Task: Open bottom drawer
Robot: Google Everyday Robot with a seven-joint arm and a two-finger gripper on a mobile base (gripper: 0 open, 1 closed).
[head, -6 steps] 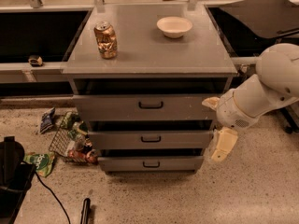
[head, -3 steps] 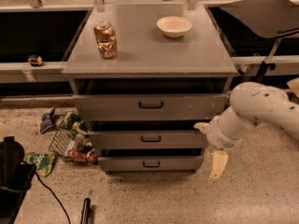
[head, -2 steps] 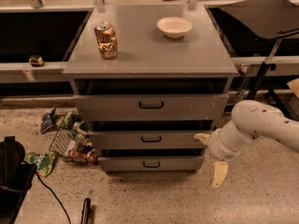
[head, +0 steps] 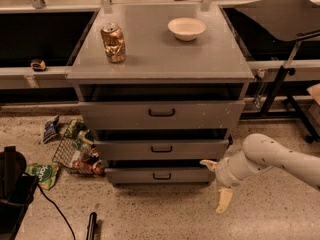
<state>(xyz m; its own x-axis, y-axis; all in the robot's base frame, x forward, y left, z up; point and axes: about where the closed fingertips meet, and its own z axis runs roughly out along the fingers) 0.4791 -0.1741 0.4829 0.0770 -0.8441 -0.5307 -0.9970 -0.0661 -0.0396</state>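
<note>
A grey metal cabinet (head: 160, 59) with three drawers stands on a speckled floor, seen from above and in front. On its flat top, a gold drinks can (head: 114, 43) stands upright at about 10 o'clock from the top's middle, and a shallow white bowl (head: 186, 28) sits at about 1 o'clock, well apart from the can. The bottom drawer (head: 130, 176), the narrowest front, is lowest on the cabinet, at 6 o'clock from the picture's centre, with a small black loop handle (head: 161, 176) in its middle. Above it are the middle drawer (head: 125, 149) and the tall top drawer (head: 120, 115), each with a dark gap over its front. The robot's white arm (head: 280, 159) reaches in from 4 o'clock. Its gripper (head: 216, 181) hangs just beside the bottom drawer's right end, at 3 o'clock from the handle and apart from it. Its two pale fingers are spread wide and hold nothing; one points toward the drawer's upper right corner and the other points down at the floor. At 9 o'clock from the bottom drawer, a wire basket (head: 67, 154) of snack packets lies on the floor.
</note>
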